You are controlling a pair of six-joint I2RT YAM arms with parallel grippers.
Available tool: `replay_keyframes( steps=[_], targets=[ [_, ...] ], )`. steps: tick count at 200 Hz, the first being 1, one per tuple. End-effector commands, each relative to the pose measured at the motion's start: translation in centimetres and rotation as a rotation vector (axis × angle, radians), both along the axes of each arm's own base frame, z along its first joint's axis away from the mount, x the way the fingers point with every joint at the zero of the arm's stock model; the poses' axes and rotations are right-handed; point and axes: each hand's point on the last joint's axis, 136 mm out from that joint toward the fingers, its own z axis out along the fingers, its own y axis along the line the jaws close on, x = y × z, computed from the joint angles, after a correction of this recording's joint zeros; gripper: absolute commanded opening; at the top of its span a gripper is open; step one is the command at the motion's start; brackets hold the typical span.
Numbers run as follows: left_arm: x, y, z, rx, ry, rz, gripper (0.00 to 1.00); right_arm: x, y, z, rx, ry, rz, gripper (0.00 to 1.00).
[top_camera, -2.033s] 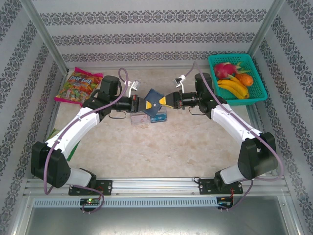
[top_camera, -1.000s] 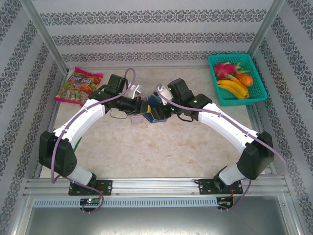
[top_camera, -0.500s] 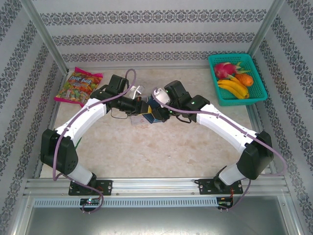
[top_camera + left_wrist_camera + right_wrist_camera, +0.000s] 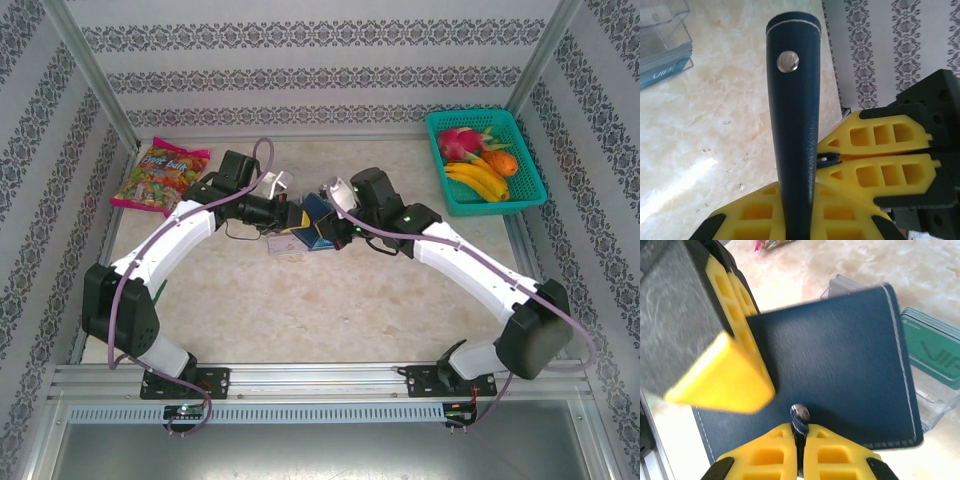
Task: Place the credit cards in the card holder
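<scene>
The dark navy card holder hangs above the table's middle back, held between both grippers. My left gripper is shut on its folded body, which stands edge-on with a silver snap near the top. My right gripper is shut on the holder's small tab, right against the navy cover. In the left wrist view the right gripper pinches that tab from the side. Teal credit cards lie in a clear tray below; the credit cards also show at upper left.
The clear acrylic tray sits on the marble table under the grippers. A candy bag lies at the back left. A green basket of fruit stands at the back right. Metal frame posts border the table.
My right gripper has closed its jaws onto the card holder's tab, and its wrist has turned. The left gripper has kept its hold on the holder.
</scene>
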Motion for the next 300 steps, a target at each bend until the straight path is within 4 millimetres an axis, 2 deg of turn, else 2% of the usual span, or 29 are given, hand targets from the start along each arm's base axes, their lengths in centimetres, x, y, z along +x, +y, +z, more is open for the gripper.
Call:
replay_keyframes(
  steps=[1,43,69,87,110,134,156,168,184,209,262,300],
  targets=[
    [0.5,0.1,2.5,-0.083,-0.069,0.015,0.00,0.0,-0.5,2.3,0.151,-0.022,-0.035,0.02],
    [1.4,0.6,2.6,-0.098,-0.088,0.092,0.00,0.2,-1.9,2.2,0.223,-0.028,-0.110,0.10],
    [1.7,1.2,3.7,-0.110,-0.157,0.145,0.00,0.6,-3.5,1.5,0.239,0.001,-0.170,0.33],
    [1.8,1.7,3.8,-0.102,-0.187,0.184,0.00,0.5,-4.2,1.8,0.273,0.021,-0.186,0.38],
    [1.8,2.2,3.6,-0.087,-0.203,0.212,0.00,0.3,-4.4,3.4,0.331,0.031,-0.189,0.42],
    [1.5,2.6,3.0,0.031,-0.248,0.238,0.00,0.0,-3.3,5.7,0.403,0.052,-0.181,0.43],
    [1.2,2.4,2.8,0.099,-0.293,0.252,0.00,-0.4,-0.5,6.9,0.411,0.077,-0.162,0.44],
    [1.2,2.1,2.5,0.124,-0.305,0.257,0.00,-0.4,1.0,6.9,0.393,0.111,-0.175,0.44],
    [1.0,1.7,2.3,0.153,-0.321,0.254,0.00,0.2,2.6,6.3,0.413,0.177,-0.213,0.45],
    [0.7,1.2,2.3,0.172,-0.335,0.238,0.00,1.4,3.5,4.3,0.328,0.190,-0.294,0.43],
    [0.2,2.4,3.9,0.192,-0.398,0.277,0.00,2.3,2.5,-0.7,0.206,0.238,-0.389,0.40],
    [0.2,2.3,4.0,0.174,-0.399,0.282,0.00,2.2,1.7,-1.7,0.237,0.279,-0.406,0.39]
  ],
)
